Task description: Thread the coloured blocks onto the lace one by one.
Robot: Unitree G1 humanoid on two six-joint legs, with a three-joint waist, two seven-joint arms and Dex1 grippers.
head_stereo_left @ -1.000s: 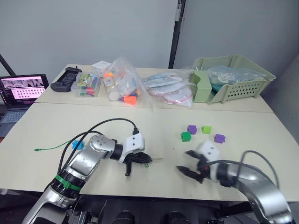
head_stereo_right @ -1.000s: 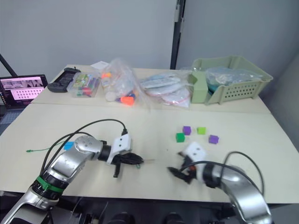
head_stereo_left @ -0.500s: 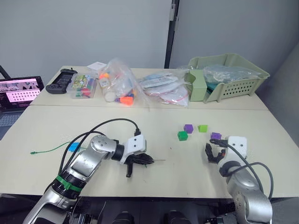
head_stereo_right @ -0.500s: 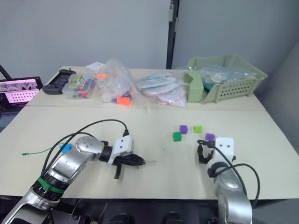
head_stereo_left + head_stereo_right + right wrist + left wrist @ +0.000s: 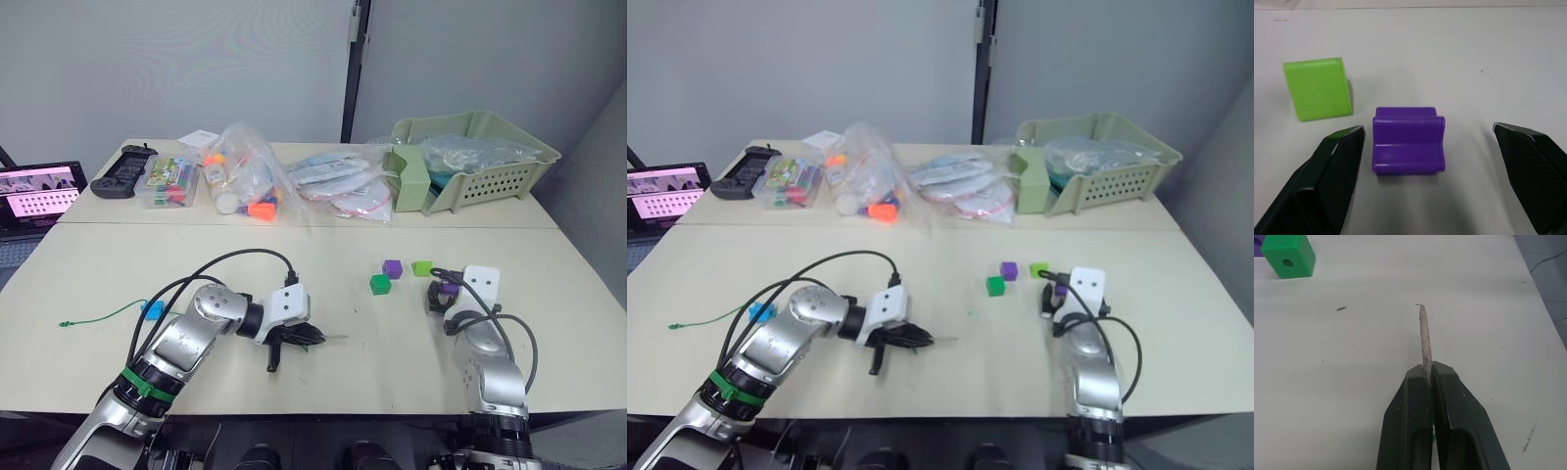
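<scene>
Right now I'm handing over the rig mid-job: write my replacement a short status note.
Left tool: shut on the lace, stiff tip sticking out forward, cord trailing off to the robot's left.
Right tool: open, straddling a purple block on the table, not yet closed.
Lime block sits just beside it; dark green block and second purple block lie nearby; blue block is by the left arm.
Done: blue block threaded.
Left: grasp purple, thread it, then the others.
</scene>
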